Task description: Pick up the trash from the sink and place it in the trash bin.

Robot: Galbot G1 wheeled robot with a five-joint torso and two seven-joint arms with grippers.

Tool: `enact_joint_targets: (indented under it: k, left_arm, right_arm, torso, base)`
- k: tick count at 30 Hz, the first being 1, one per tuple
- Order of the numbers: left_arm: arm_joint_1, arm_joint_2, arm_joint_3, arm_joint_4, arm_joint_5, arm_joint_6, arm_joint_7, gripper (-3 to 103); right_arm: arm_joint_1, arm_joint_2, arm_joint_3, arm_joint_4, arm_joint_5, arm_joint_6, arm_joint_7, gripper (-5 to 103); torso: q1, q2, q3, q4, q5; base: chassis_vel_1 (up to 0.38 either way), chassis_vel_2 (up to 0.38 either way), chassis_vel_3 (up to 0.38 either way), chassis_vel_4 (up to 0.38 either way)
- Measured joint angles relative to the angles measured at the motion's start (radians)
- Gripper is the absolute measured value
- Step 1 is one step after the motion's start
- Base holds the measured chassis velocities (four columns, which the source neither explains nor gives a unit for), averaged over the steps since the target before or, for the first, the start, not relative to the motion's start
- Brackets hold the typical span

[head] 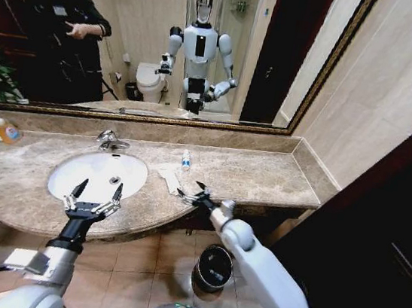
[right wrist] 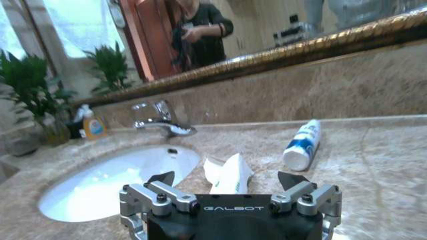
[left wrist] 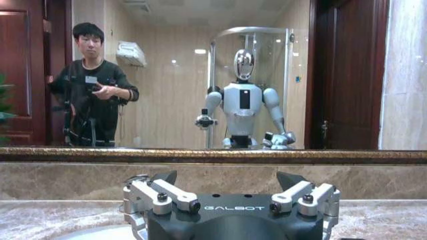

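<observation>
Right hand [head: 190, 191], fingers spread wide, hovers at crumpled white paper [head: 169, 177] on beige marble bench [head: 263, 178]; left hand [head: 94, 198] open, idle.

Marble counter [head: 263, 178]: white paper [head: 170, 179], blue-labelled bottle [head: 186, 160], orange bottle [head: 4, 129]

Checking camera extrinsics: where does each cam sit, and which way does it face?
Head: high, facing down at the white oval porcelain sink in beige marble; both arms, left gripper and right gripper show.
Left wrist: behind the left gripper, facing the gold-framed mirror.
Right wrist: behind the right gripper, facing crumpled white paper.
Shared: head and right wrist both show the chrome faucet.
</observation>
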Motion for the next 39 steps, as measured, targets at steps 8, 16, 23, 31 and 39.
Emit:
enact_joint_targets:
  k: [8,16,23,31,39]
  left_arm:
    - [0.000,0.000,0.000,0.000,0.000,0.000,0.000,100]
    - [0.000,0.000,0.000,0.000,0.000,0.000,0.000,100]
    - [0.000,0.000,0.000,0.000,0.000,0.000,0.000,100]
    - [0.000,0.000,0.000,0.000,0.000,0.000,0.000,100]
    - [0.000,0.000,0.000,0.000,0.000,0.000,0.000,100]
  right_arm:
    - [0.095,0.041,-0.073,-0.126,0.022,-0.003,0.069,100]
    - [0.089,0.045,-0.078,-0.135,0.091,-0.008,0.125,101]
    - [0.057,0.034,-0.061,-0.109,0.092,-0.012,0.119,82]
    - [0.042,0.036,-0.051,-0.099,0.083,-0.013,0.095,62]
    - [0.029,0.043,-0.044,-0.106,0.056,-0.005,0.065,38]
  torso:
    - [0.000,0.000,0.000,0.0000,-0.0001]
    - [0.000,0.000,0.000,-0.0001,0.0000]
    - [0.000,0.000,0.000,-0.0001,0.0002]
    - [0.000,0.000,0.000,-0.0001,0.0002]
    - [0.000,0.000,0.000,-0.0001,0.0003]
  base:
    - [0.000,0.000,0.000,0.000]
    - [0.000,0.000,0.000,0.000]
    - [0.000,0.000,0.000,0.000]
    - [0.000,0.000,0.000,0.000]
    - [0.000,0.000,0.000,0.000]
